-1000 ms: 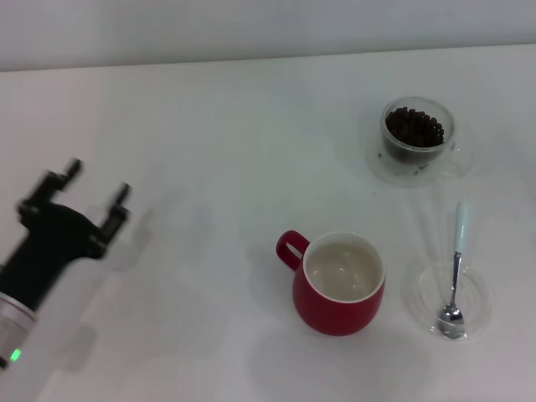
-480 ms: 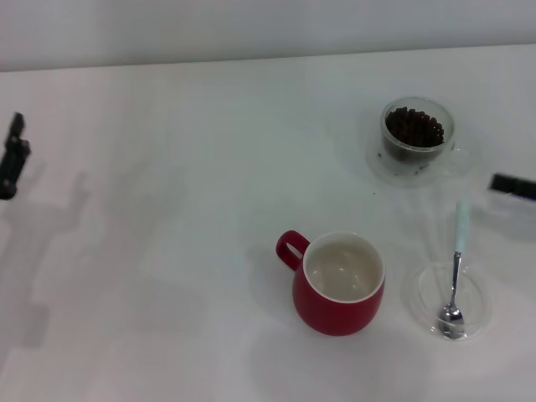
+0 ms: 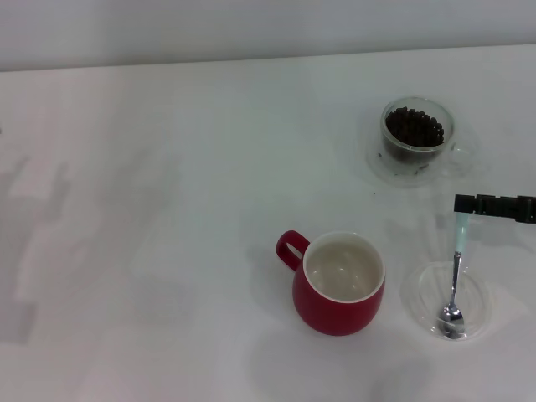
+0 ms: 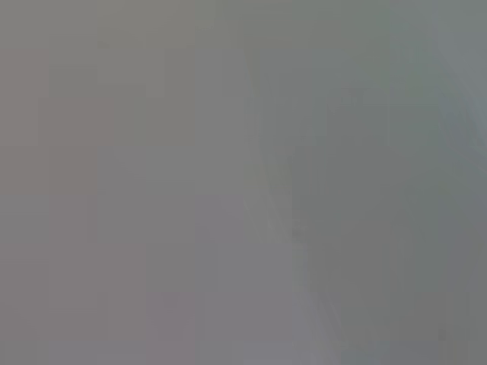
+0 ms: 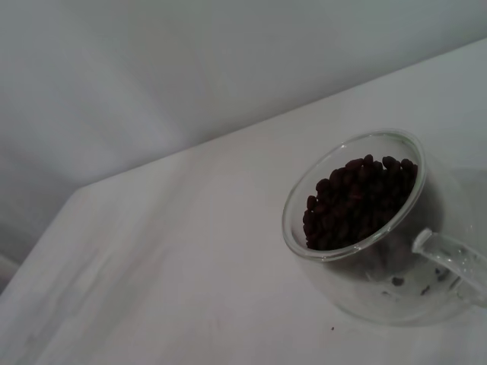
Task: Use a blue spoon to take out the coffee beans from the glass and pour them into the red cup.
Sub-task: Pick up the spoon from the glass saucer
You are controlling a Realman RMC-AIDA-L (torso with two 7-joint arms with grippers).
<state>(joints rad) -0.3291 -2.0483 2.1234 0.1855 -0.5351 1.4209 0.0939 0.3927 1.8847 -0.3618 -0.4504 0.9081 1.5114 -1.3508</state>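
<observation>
The blue spoon point(image 3: 456, 251) lies with its metal bowl in a flat clear dish point(image 3: 474, 295) and its pale handle pointing toward the far side. My right gripper point(image 3: 492, 206) reaches in from the right edge, level with the far tip of the spoon's handle. The glass point(image 3: 417, 142) stands at the far right holding the coffee beans point(image 3: 414, 127). The right wrist view shows the same glass point(image 5: 380, 281), its beans point(image 5: 356, 201) and its side handle up close. The red cup point(image 3: 338, 286) stands near the front centre, empty inside. My left gripper is out of view.
Everything stands on a white table point(image 3: 167, 218) with a pale wall behind it. The left wrist view shows only blank grey.
My left arm has pulled out of the head view to the left. My right gripper has come in from the right edge and moved to the tip of the spoon's handle.
</observation>
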